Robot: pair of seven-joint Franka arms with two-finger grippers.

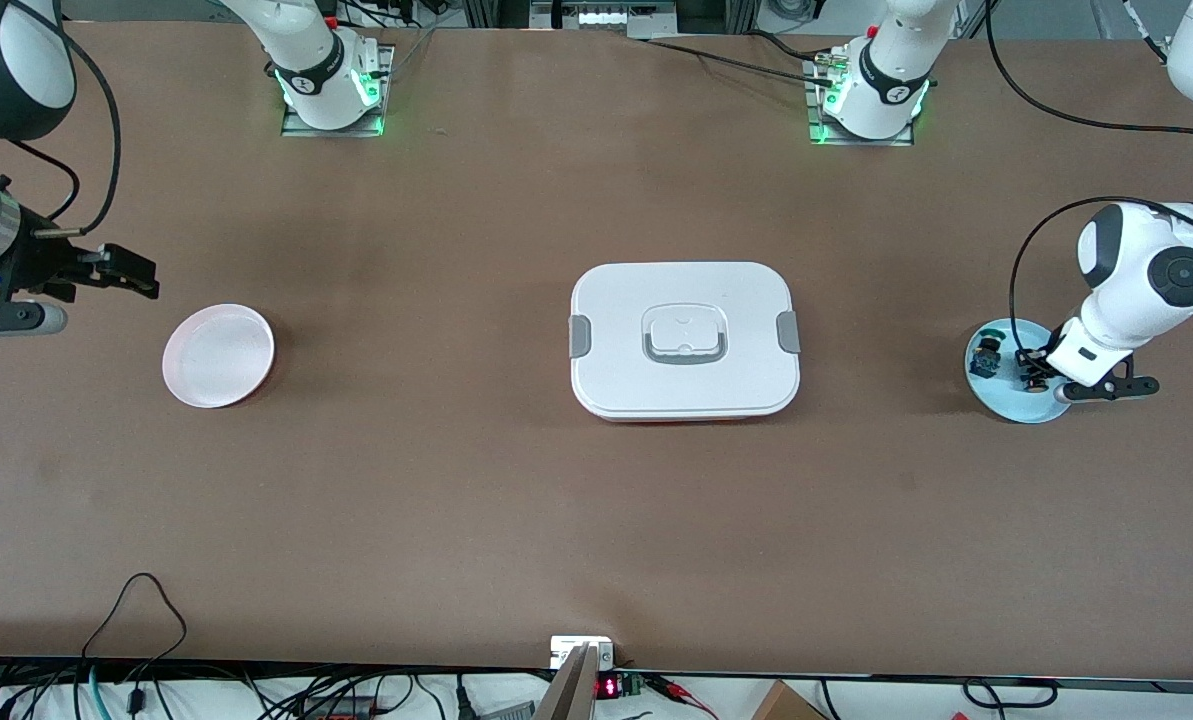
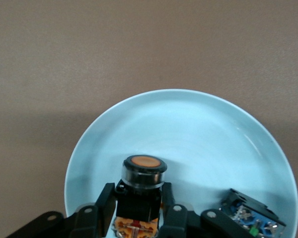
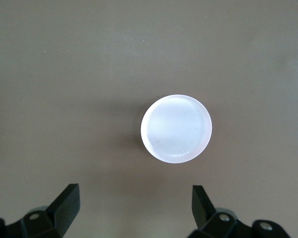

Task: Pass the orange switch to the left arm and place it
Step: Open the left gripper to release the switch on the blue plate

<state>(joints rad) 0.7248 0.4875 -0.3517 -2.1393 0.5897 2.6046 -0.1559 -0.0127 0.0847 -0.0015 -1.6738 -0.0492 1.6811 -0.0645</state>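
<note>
Two plates on my front view: a pink plate [image 1: 218, 356] toward the right arm's end of the table and a blue plate [image 1: 1016, 403] toward the left arm's end, w/ the box [image 1: 685, 340] on the table between them, well apart from both. Left gripper [image 1: 1034, 378] is down on the blue plate; the orange switch [image 1: 1033, 380] sits at its tips, and a blue-and-green component [image 1: 984, 353] lies beside it on the same plate. Right gripper [image 1: 126, 274] hangs over bare table near the pink plate (that arm is just waiting).

Left wrist view: I see the left gripper [image 2: 138, 208] w/ fingers [image 2: 105, 202] pressed on either side of the orange switch [image 2: 143, 186], pinching its black body; cap faces sideways, switch on its side on the blue plate [image 2: 198, 129]. Blue-and-green component [image 2: 252, 220] is just beside it, not touching.

Right wrist view: right gripper [image 3: 135, 201] has jaws spread wide, nothing between them; pink plate [image 3: 176, 128] is on the table below.
</note>
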